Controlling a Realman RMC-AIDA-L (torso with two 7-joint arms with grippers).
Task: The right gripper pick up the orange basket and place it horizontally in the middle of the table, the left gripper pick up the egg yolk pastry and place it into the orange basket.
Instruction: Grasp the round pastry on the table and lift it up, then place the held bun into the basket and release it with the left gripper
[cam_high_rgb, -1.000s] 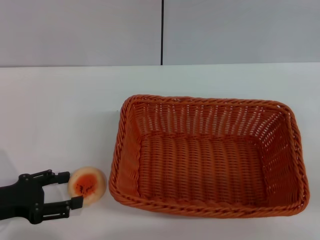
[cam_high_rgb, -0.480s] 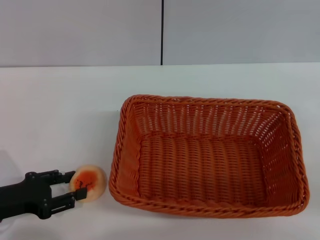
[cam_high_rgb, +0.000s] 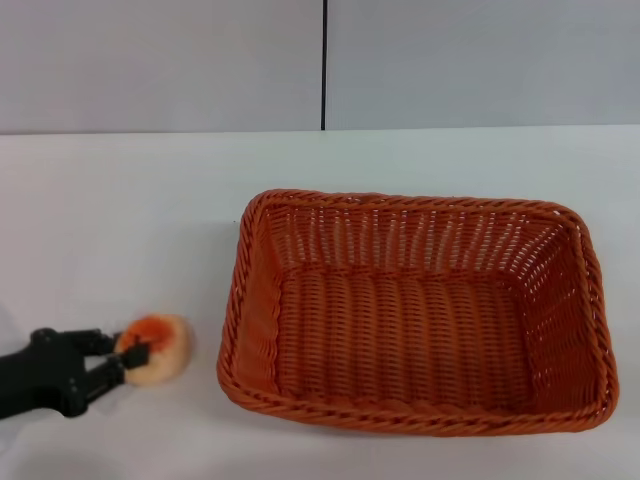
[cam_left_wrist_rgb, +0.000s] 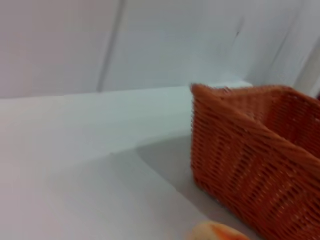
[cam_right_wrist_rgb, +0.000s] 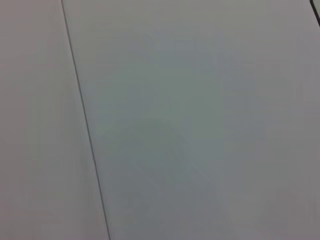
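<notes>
The orange basket (cam_high_rgb: 415, 315) lies lengthwise in the middle of the white table (cam_high_rgb: 120, 220), empty inside. To its left sits the egg yolk pastry (cam_high_rgb: 157, 348), tilted, with my left gripper (cam_high_rgb: 128, 358) shut on its near-left side at the table's front left. In the left wrist view a sliver of the egg yolk pastry (cam_left_wrist_rgb: 217, 231) shows close up, with the orange basket (cam_left_wrist_rgb: 255, 165) beyond it. The right gripper is out of view; its wrist camera sees only a grey wall.
A grey panelled wall (cam_high_rgb: 320, 60) with a dark vertical seam rises behind the table. Bare tabletop stretches to the left of and behind the basket.
The left gripper's fingers have closed from either side onto the pastry. Gripper and pastry have shifted left, away from the basket, and the pastry has tipped.
</notes>
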